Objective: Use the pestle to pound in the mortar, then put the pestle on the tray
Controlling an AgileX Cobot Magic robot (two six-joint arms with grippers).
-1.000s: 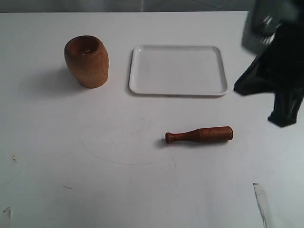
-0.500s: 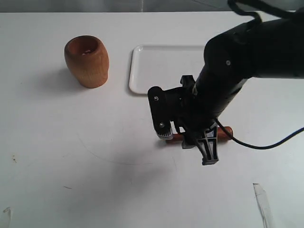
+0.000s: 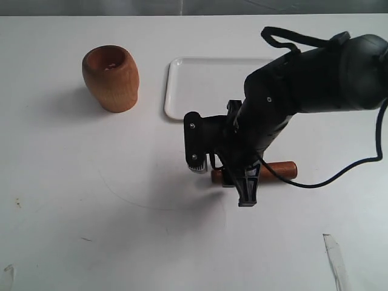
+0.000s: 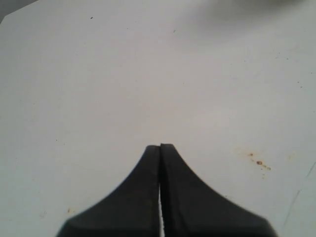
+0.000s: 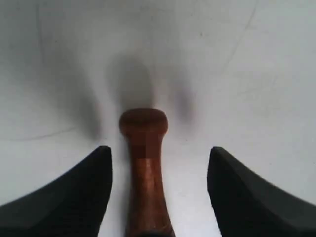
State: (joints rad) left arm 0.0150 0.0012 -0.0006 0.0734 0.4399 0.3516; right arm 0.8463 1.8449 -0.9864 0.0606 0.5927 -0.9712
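The reddish-brown pestle [image 3: 280, 170] lies flat on the white table, its small knob pointing left. My right gripper [image 3: 223, 178] is down over its narrow end. In the right wrist view the pestle [image 5: 145, 168] runs between the two black fingers, and the right gripper [image 5: 159, 150] is open with a gap on each side. The light-brown mortar [image 3: 111, 77] stands upright at the back left. The white tray [image 3: 194, 85] lies behind the arm, partly hidden by it. My left gripper [image 4: 160, 146] is shut over bare table, holding nothing; it is out of the exterior view.
A black cable [image 3: 345, 173] loops from the right arm over the table to the right of the pestle. A strip of clear tape [image 3: 334, 254] sticks to the table at the front right. Small brown stains [image 4: 257, 160] mark the table near the left gripper.
The right arm swung in from the right edge and came down over the pestle, then shifted slightly left along it. Mortar, tray and pestle have not moved.
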